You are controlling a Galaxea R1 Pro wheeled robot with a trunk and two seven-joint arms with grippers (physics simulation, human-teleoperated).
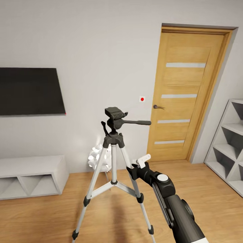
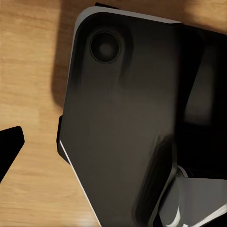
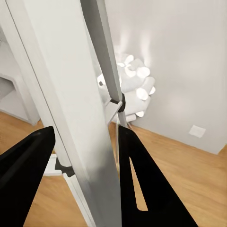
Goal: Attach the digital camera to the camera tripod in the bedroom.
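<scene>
1. Camera tripod (image 1: 114,168) — stands upright on the light wood floor (image 1: 216,202) at the middle of the head view, silver legs spread, black head on top with its pan handle (image 1: 136,122) pointing toward the oak door (image 1: 184,94). The mounting plate on the head is bare.
2. Right gripper (image 3: 85,175) — the right arm (image 1: 168,195) reaches in from the lower right of the head view to the tripod's right-hand leg. In the right wrist view the two black fingers (image 3: 142,179) stand spread on either side of a silver leg (image 3: 71,118); whether they touch the leg cannot be told.
3. Left gripper — in the left wrist view one black fingertip (image 2: 9,146) shows above the wood floor beside a dark body panel of the robot (image 2: 123,118); its state cannot be told.
4. Behind the tripod — a white spiky-ball lamp (image 1: 98,158) near the wall, seen between the legs.
5. Surroundings — a black wall TV (image 1: 30,91) at the left, a low grey cabinet (image 1: 32,175) below it, a grey cube shelf (image 1: 229,145) at the right edge, and a small white wall switch with a red dot (image 1: 142,99) beside the door.
</scene>
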